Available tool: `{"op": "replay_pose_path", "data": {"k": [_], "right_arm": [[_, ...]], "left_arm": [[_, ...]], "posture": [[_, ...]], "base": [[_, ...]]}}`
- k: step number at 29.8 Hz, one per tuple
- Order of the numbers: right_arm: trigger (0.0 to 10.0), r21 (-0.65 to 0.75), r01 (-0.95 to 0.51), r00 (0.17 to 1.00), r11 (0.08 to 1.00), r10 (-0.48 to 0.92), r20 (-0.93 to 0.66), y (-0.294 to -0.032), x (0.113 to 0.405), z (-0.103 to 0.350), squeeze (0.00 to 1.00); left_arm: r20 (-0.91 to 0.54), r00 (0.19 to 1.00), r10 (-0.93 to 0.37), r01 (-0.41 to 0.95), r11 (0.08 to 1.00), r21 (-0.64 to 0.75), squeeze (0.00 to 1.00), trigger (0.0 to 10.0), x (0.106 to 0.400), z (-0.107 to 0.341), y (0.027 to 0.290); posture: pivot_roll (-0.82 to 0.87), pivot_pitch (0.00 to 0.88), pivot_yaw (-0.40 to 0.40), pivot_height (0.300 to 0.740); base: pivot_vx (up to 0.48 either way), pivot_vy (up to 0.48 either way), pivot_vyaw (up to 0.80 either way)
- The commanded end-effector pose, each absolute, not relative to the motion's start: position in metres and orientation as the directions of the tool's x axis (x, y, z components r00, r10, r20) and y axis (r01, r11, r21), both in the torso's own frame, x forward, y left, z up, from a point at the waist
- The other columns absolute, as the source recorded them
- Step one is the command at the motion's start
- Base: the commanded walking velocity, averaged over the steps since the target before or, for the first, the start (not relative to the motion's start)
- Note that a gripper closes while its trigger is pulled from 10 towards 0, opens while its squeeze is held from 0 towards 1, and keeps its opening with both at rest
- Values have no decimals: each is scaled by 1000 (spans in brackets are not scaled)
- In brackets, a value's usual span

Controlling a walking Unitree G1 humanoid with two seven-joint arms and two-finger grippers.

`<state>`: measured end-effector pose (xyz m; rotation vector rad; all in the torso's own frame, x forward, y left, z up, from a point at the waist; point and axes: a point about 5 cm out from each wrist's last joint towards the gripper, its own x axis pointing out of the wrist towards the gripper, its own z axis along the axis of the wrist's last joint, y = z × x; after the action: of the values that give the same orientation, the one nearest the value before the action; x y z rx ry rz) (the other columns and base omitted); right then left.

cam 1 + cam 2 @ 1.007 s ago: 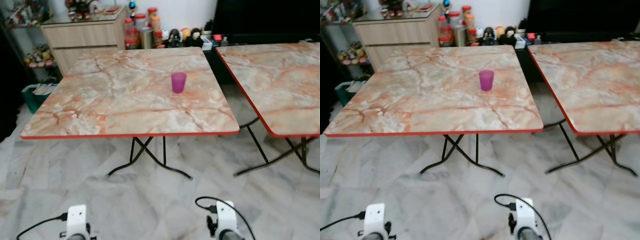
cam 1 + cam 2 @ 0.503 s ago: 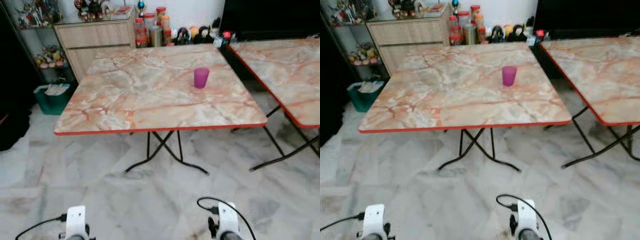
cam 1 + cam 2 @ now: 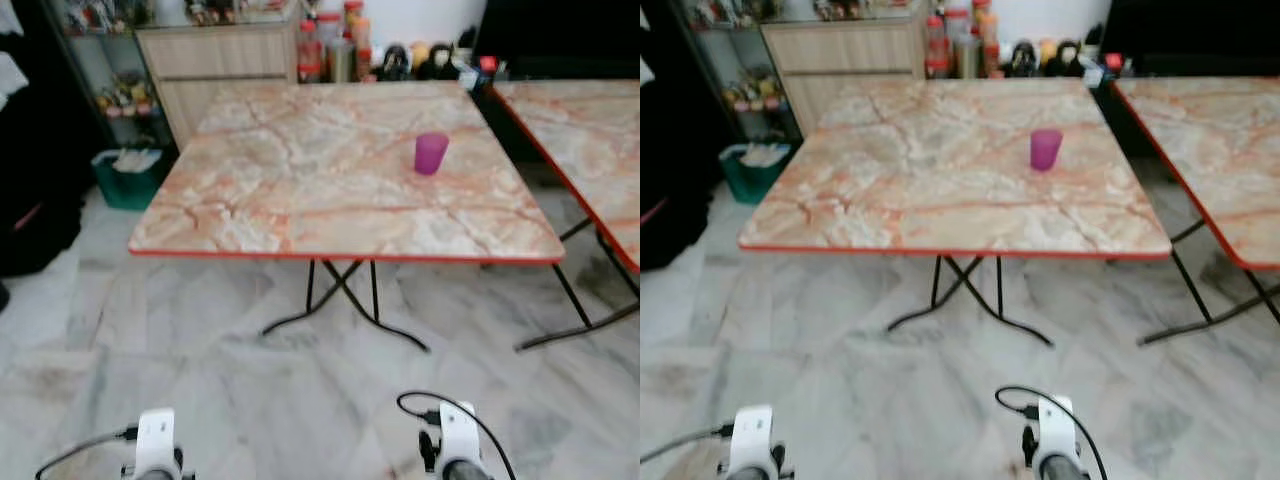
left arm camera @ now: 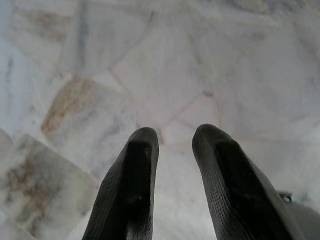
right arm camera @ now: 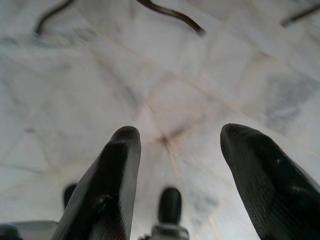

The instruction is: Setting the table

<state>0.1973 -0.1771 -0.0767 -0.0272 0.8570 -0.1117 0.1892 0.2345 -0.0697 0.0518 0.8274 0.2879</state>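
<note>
Now, at the far left, a green bin (image 3: 128, 176) is seen on the floor beside a dark shelf unit, with a wooden cabinet (image 3: 218, 62) behind it against the wall. Low down, the left hand (image 4: 172, 145) is hung over the marble floor (image 3: 200, 370) with its fingers only slightly parted and nothing held between them. Ahead, the table (image 3: 300, 215) is stood well apart from both hands, its marble-patterned top edged in red, folding black legs beneath. A purple cup (image 3: 431, 153) is set upright toward the right side of the top, past its middle, alone on the surface. Behind the table, jars and bottles (image 3: 330, 55) are lined along the wall. The right hand (image 5: 182, 150) is likewise lowered over the floor, its fingers spread wide and empty. At the far right, a second table (image 3: 590, 140) of the same pattern is placed just beside the first, a narrow gap between.

The step in hand is judged to be an approach on foot. It would be done well if the near red edge were squared up to and the arms kept low until the table is within reach, so that the cup is not knocked and the legs are not clipped.
</note>
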Motion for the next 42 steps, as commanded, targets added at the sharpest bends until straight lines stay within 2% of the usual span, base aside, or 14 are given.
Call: {"op": "replay_pose_path", "data": {"k": [1, 21, 26, 31, 33, 35, 42], "right_arm": [[10000, -73, 108, 645, 991, -126, -754, -181, 195, -77, 0], [10000, -86, 105, 638, 991, -133, -758, -185, 192, -79, 0], [10000, -96, 55, 655, 994, -108, -748, -185, 193, -77, 0], [10000, -116, -96, 726, 989, -10, -687, -177, 195, -73, 0], [10000, -110, -112, 740, 988, 9, -672, -176, 195, -72, 0], [10000, -134, -161, 790, 978, 46, -612, -177, 193, -68, 0], [10000, -161, -189, 880, 969, 95, -465, -183, 192, -54, 0]], "left_arm": [[-706, 655, 270, -223, 961, 161, 0, 10000, 196, -66, 234], [-710, 653, 264, -223, 963, 153, 0, 10000, 195, -68, 230], [-712, 649, 269, -218, 962, 164, 0, 10000, 194, -69, 230], [-716, 644, 269, -221, 962, 163, 0, 10000, 191, -70, 230], [-717, 643, 270, -220, 962, 164, 0, 10000, 190, -70, 230], [-721, 638, 270, -217, 961, 168, 0, 10000, 188, -71, 231], [-729, 634, 258, -191, 966, 176, 0, 10000, 185, -73, 231]], "posture": [[51, 0, 71, 740], [45, 0, 62, 740], [42, 0, 57, 740], [38, 0, 49, 740], [38, 0, 49, 740], [22, 0, 51, 740], [-1, 0, 59, 740]], "base": [[409, 0, 0], [405, 0, 0], [0, 0, 0], [0, 0, 0], [0, 0, 0], [0, 0, 0], [0, 0, 0]]}}
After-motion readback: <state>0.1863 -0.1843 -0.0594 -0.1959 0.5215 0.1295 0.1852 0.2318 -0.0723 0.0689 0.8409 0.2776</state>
